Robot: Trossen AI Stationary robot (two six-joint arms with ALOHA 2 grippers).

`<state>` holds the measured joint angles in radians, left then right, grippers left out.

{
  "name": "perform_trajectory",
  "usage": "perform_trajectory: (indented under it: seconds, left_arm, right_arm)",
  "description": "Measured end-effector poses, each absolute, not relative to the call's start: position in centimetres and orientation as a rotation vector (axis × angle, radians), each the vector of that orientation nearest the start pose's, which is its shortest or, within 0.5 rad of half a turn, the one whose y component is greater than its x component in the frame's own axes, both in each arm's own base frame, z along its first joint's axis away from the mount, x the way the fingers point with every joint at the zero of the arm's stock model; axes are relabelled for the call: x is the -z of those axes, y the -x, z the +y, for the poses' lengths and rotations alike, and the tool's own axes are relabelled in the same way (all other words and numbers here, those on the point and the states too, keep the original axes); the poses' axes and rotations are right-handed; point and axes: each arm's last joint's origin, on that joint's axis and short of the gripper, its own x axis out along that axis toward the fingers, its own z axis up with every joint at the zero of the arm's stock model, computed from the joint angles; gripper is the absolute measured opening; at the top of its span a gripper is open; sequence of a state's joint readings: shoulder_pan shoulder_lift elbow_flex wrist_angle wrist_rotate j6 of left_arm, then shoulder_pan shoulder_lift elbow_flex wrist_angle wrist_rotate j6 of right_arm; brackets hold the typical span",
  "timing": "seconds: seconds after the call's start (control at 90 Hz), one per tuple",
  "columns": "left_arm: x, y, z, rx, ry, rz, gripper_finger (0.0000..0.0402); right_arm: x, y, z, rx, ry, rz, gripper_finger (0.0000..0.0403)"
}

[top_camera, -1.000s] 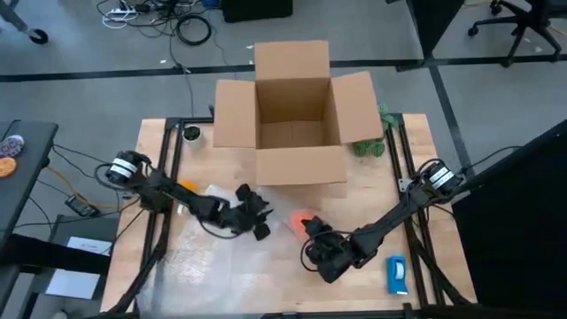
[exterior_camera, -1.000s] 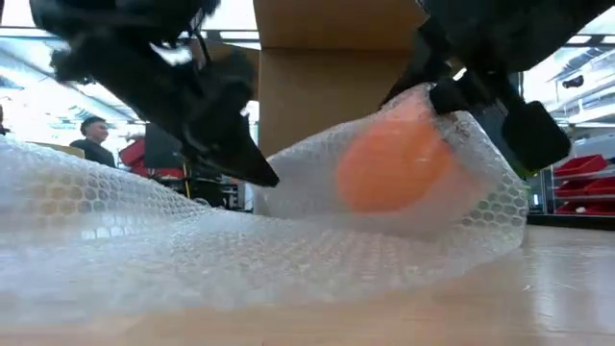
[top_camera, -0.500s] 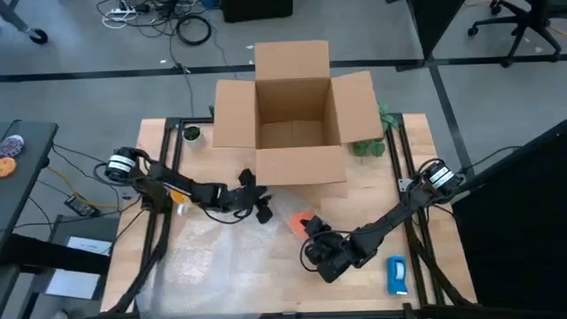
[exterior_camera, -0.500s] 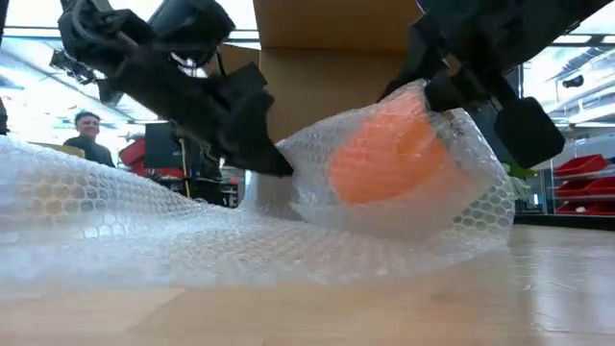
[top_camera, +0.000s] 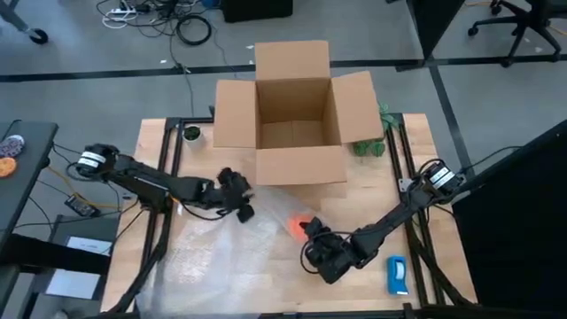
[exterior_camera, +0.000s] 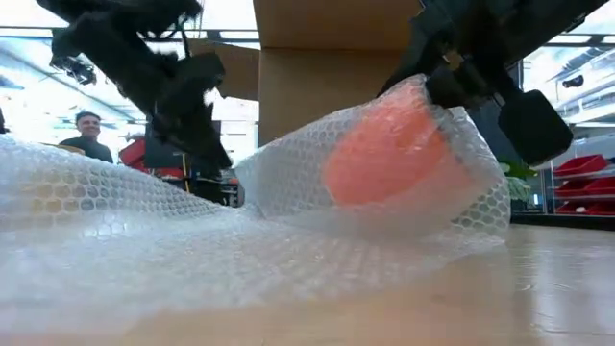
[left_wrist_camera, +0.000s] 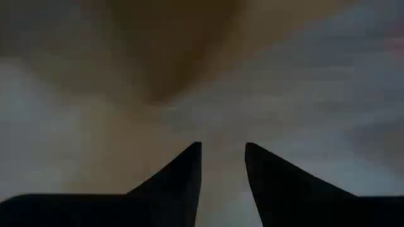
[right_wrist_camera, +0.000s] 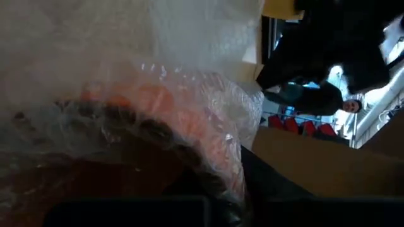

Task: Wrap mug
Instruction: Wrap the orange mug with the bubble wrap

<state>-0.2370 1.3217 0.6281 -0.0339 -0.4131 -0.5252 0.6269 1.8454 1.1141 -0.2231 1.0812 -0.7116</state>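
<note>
High view, right gripper (top_camera: pixel 312 237) clamping bubble wrap (exterior_camera: pixel 288 240) over mug (top_camera: pixel 298 223), left gripper (top_camera: pixel 241 200) parted, clear of wrap edge

We are in a workshop or lab. We see floor cables (top_camera: pixel 159 22), red storage bins (exterior_camera: pixel 581 178), office chairs (top_camera: pixel 523 22).

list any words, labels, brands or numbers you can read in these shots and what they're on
No text can be read in any view.
Cardboard box: plain brown sides and flaps, no print visible.
Blue-and-white object near the right arm: any marking is too small to read.
Papers beside the table: too small to read.
Bubble wrap and the orange mug inside it: no lettering seen.
Left wrist view: too blurred to show any text.
</note>
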Motion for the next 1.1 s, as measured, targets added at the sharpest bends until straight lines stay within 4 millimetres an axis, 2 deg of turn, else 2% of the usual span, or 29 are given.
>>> perform_trajectory:
  seconds: [0.078, 0.267, 0.411, 0.656, 0.8, 0.944, 1.1]
  left_arm:
    - [-19.0, -25.0, -6.2, -0.256, 0.303, 0.582, 0.0108]
    - [-19.3, -24.5, -8.6, -0.175, 0.384, 0.556, 0.0108]
    - [-18.8, -25.5, -9.4, -0.182, 0.337, 0.474, 0.0108]
    - [-13.3, -28.9, -7.4, -0.31, 0.287, 0.499, 0.0108]
    - [-10.9, -30.4, -6.3, -0.325, 0.321, 0.461, 0.0108]
    - [-9.5, -31.4, -5.4, -0.305, 0.362, 0.424, 0.0108]
    - [-9.8, -32.6, -4.6, -0.308, 0.348, 0.399, 0.0108]
  right_arm:
    - [-17.2, -30.7, 19.0, 0.183, 1.406, 0.795, 0.0003]
    - [-17.1, -30.7, 18.8, 0.196, 1.436, 0.816, 0.0003]
    - [-17.1, -30.7, 18.7, 0.19, 1.484, 0.826, 0.0003]
    - [-17.4, -30.6, 19.1, 0.245, 1.493, 0.797, 0.0003]
    - [-17.6, -30.5, 19.4, 0.266, 1.473, 0.778, 0.0003]
    - [-18.1, -30.5, 19.3, 0.33, 1.454, 0.764, 0.0003]
    - [-18.3, -30.6, 19.5, 0.314, 1.427, 0.745, 0.0003]
